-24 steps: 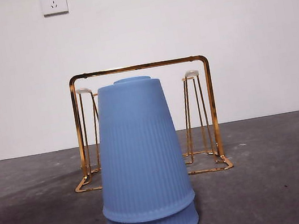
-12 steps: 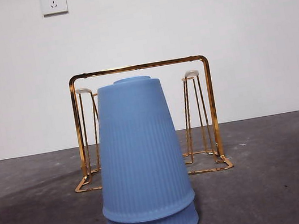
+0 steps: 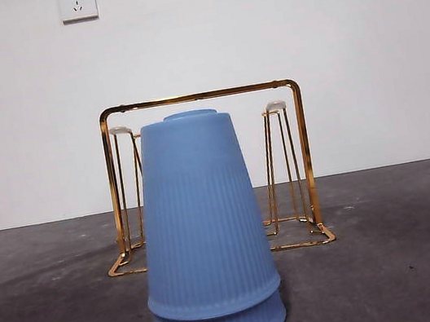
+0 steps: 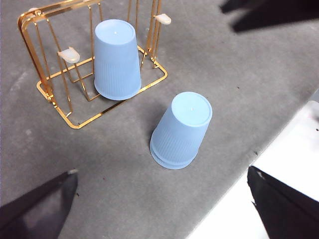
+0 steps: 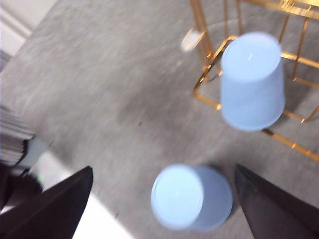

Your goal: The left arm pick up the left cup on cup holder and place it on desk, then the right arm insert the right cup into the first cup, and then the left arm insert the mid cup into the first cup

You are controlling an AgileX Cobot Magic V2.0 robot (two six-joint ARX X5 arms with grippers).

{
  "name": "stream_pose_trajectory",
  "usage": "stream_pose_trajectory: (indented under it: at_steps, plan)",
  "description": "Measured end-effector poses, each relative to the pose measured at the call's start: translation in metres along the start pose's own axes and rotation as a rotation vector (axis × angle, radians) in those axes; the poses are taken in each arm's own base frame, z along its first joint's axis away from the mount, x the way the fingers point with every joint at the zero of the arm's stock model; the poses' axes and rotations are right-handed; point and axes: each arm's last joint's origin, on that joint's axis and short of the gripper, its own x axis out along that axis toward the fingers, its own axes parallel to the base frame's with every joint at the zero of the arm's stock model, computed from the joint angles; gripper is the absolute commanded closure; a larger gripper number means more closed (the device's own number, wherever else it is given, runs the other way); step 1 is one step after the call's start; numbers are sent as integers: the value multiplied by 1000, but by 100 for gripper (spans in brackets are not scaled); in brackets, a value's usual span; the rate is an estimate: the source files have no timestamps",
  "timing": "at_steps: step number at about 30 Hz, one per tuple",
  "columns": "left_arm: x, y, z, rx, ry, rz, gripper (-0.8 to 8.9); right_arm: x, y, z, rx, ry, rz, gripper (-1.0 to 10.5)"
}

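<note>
Nearest you, two pale blue ribbed plastic cups, nested upside down [image 3: 206,245], stand on the dark grey matte bench [image 3: 397,263]. Behind them, the shiny gold wire cup holder [image 4: 50,94] carries one more inverted blue cup [image 4: 116,59]. Both arms hang high above: your left claw [image 4: 162,199] and right claw [image 5: 164,209] are spread wide, holding nothing.

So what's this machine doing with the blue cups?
It is stacking them. Two upside-down cups already sit nested on the desk as one stack. A third cup waits on the gold cup holder. Neither the left gripper nor the right gripper holds anything; both are open above the desk.
</note>
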Motion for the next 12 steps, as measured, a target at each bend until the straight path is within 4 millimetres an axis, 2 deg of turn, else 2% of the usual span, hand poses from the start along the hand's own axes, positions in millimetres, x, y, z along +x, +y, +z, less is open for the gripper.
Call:
stream_pose_trajectory:
  at_steps: [6, 12]
  plan:
    - [0, 0, 0, -10, 1, 0, 223, 45, -13, 34, 19, 51, -84, 496]
    - [0, 0, 0, -11, 1, 0, 223, 93, -34, 43, 15, 104, -149, 496]
